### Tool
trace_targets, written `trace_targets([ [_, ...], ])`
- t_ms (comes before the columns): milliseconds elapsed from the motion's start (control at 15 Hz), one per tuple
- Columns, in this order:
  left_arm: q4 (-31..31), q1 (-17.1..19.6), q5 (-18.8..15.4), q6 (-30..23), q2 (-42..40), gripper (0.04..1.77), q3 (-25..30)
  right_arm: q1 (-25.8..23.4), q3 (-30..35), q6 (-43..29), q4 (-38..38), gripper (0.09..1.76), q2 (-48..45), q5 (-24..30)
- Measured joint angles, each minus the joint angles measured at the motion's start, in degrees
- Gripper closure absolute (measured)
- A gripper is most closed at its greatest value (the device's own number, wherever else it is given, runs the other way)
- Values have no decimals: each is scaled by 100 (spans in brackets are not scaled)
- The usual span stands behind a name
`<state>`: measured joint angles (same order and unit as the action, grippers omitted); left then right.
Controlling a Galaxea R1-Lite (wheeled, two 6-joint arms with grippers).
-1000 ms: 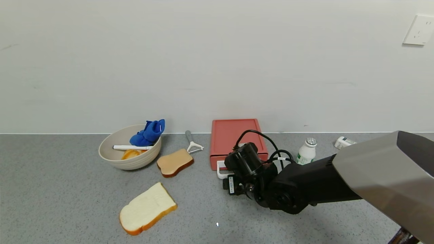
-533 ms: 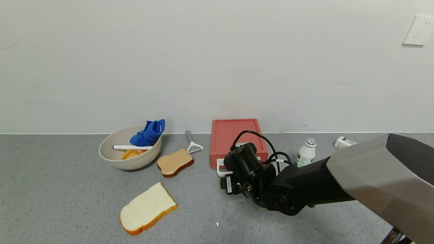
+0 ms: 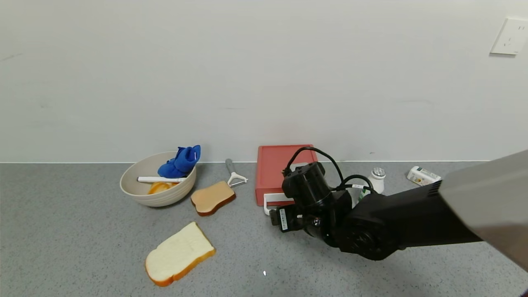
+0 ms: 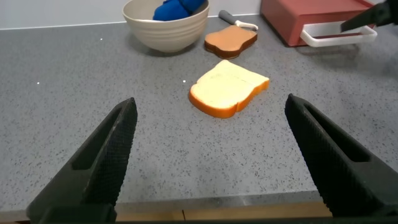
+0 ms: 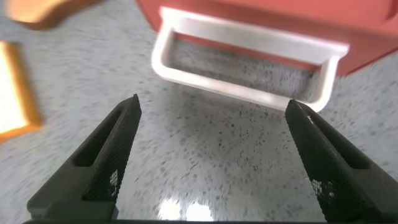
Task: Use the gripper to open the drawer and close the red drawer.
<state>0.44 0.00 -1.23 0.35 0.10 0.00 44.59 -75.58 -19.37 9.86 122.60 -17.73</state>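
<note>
The salmon-red drawer point(image 3: 277, 167) stands against the back wall, and its tray looks pushed in. Its white loop handle point(image 3: 272, 203) points toward me. My right gripper point(image 3: 289, 209) hovers just in front of the handle and hides the handle's right part. In the right wrist view the right gripper point(image 5: 214, 109) is open wide and empty, with the handle point(image 5: 242, 70) and the drawer front point(image 5: 280, 18) just beyond its fingertips. My left gripper point(image 4: 211, 112) is open and empty over the table's near edge; the drawer point(image 4: 297, 15) is far from it.
A beige bowl point(image 3: 136, 187) with a blue cloth point(image 3: 180, 161) stands at back left. A peeler point(image 3: 234, 174), a brown toast slice point(image 3: 213, 198) and a white bread slice point(image 3: 180, 253) lie left of the drawer. A white bottle point(image 3: 377, 177) and a small lying bottle point(image 3: 422, 175) are to its right.
My right wrist has risen a little. The drawer and the other objects have not moved.
</note>
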Motion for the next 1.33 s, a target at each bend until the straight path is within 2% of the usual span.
trace_targets([
  [333, 0, 0, 0, 0, 0, 9, 0, -221, 690, 956, -52, 14, -1635, 1057],
  [667, 0, 0, 2, 0, 0, 9, 0, -1017, 1348, 1357, -352, 14, -3294, 1921],
  [867, 0, 0, 0, 0, 0, 9, 0, -1447, 1798, 1378, -408, 14, -4063, 2048],
  [1133, 0, 0, 0, 0, 0, 9, 0, -1762, 2321, 1386, -468, 14, -5003, 1970],
  [1333, 0, 0, 2, 0, 0, 9, 0, -1974, 2701, 1386, -529, 14, -5777, 1556],
])
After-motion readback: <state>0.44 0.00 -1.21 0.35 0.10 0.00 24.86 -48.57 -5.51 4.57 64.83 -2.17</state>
